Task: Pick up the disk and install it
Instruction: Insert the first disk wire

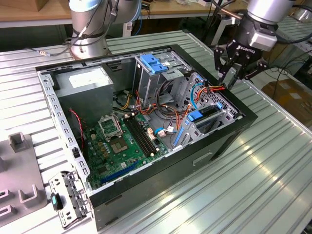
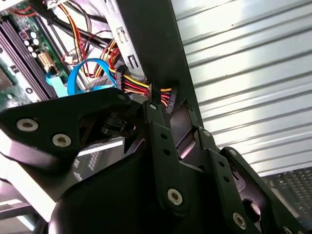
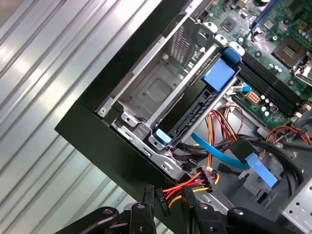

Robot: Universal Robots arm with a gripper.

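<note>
The disk (image 1: 206, 113) sits on edge in a slot of the metal drive cage (image 1: 214, 122) at the exterior view's right end of the open computer case (image 1: 170, 161). In the first wrist view the disk (image 3: 194, 116) is a dark slab edged by a blue bracket (image 3: 219, 78), with an empty bay (image 3: 156, 92) beside it. My gripper (image 1: 228, 80) hangs open just above the middle of the case's right edge, apart from the disk. A red, yellow and black cable bundle (image 3: 187, 185) with a black connector (image 2: 168, 100) lies by the fingertips (image 3: 146, 192) in both wrist views.
Inside the case lie the green motherboard (image 1: 117, 141), a grey power-supply box (image 1: 85, 83) and a drive cage with a blue latch (image 1: 153, 63). The arm's base (image 1: 90, 29) stands behind the case. Grey fixtures (image 1: 19, 170) and a loose metal bracket (image 1: 68, 197) lie on the ribbed table at the exterior view's left.
</note>
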